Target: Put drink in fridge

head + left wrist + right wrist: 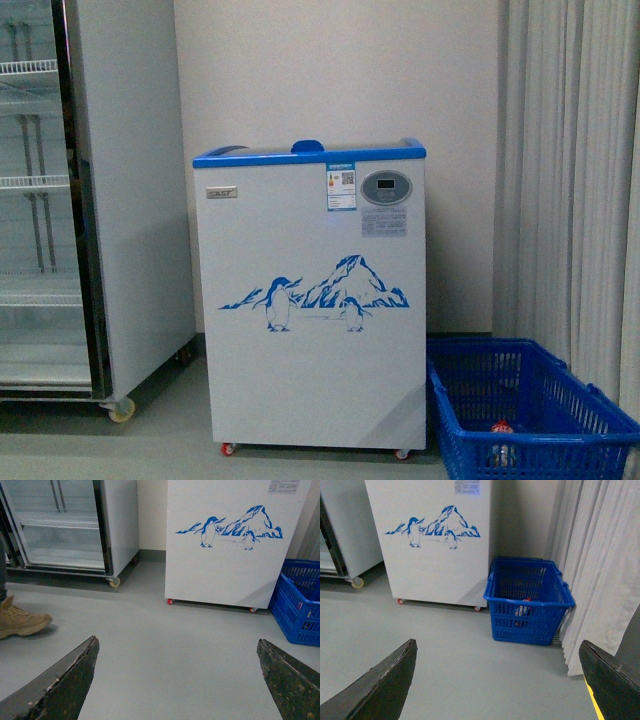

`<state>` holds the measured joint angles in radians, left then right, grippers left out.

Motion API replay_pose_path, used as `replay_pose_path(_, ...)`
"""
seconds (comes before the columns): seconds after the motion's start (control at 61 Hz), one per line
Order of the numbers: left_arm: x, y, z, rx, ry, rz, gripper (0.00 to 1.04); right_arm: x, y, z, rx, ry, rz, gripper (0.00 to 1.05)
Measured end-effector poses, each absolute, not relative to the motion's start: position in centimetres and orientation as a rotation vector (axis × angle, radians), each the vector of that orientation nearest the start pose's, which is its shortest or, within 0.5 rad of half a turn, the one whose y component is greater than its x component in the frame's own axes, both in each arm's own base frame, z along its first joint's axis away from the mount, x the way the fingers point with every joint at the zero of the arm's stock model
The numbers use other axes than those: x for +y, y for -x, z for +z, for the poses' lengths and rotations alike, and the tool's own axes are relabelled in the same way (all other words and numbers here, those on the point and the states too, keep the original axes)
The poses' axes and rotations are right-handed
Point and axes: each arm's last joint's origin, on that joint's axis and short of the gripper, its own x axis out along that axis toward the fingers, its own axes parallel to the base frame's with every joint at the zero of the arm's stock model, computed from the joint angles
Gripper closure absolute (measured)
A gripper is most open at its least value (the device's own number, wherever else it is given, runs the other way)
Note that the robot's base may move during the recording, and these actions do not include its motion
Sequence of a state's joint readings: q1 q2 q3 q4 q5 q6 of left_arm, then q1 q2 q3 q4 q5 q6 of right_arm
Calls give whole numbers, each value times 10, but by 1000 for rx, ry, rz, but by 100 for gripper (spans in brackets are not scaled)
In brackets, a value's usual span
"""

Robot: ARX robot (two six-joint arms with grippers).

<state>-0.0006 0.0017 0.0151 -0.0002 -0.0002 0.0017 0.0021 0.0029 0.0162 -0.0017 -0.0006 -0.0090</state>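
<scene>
Grey floor (170, 440) carries fridge (310, 300) on casters, upright cooler (130, 200) left, blue basket (560, 455) right.

grey floor (165, 435), cream wall (330, 70), white curtain (570, 170), upright cooler (130, 200) at left.

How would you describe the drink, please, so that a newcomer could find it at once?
Start at the white chest freezer with the blue penguin picture. Just right of it, in front of the pale curtain, a blue plastic basket stands on the floor. The drink is inside it, low down, and its red cap is the only red spot among all that blue.
</scene>
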Motion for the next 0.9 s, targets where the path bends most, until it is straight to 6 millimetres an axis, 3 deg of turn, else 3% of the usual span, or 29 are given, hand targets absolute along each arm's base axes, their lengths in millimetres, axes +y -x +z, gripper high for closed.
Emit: replay_pose_path(0.902,0,-97,168,-13,-2,0,8,0,-97,169,-12,9,2,8)
